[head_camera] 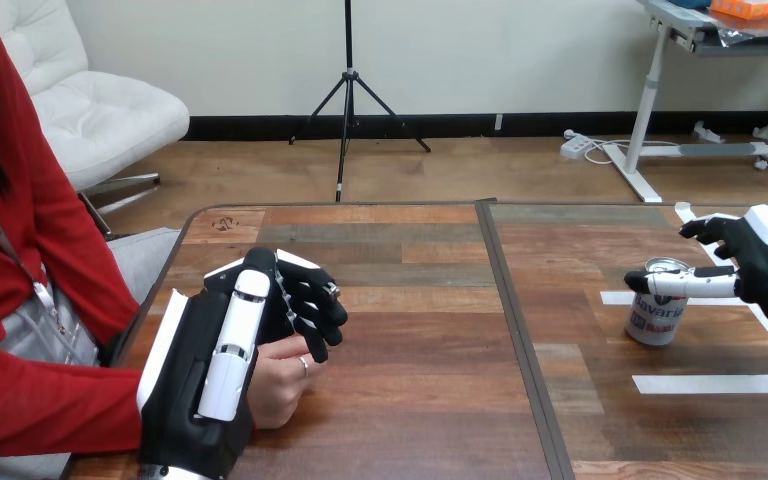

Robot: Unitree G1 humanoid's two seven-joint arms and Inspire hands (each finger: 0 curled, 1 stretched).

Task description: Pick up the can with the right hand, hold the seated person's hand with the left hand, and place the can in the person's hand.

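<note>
Wooden table (pixel 410 400), right edge: right hand (pixel 760 262) spreads open at the upright can (pixel 657 318), likely light, slick, dentable, so grip mid-wall; left hand (pixel 210 370) clasps the person's hand (pixel 278 385).

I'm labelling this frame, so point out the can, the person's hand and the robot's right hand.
can (pixel 655 322): head view, on its side wall.
person's hand (pixel 278 382): head view, on the bare knuckles.
right hand (pixel 760 262): head view, on the black palm.

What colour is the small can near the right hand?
The small metal can is white with blue markings, silver top; head view.
</note>
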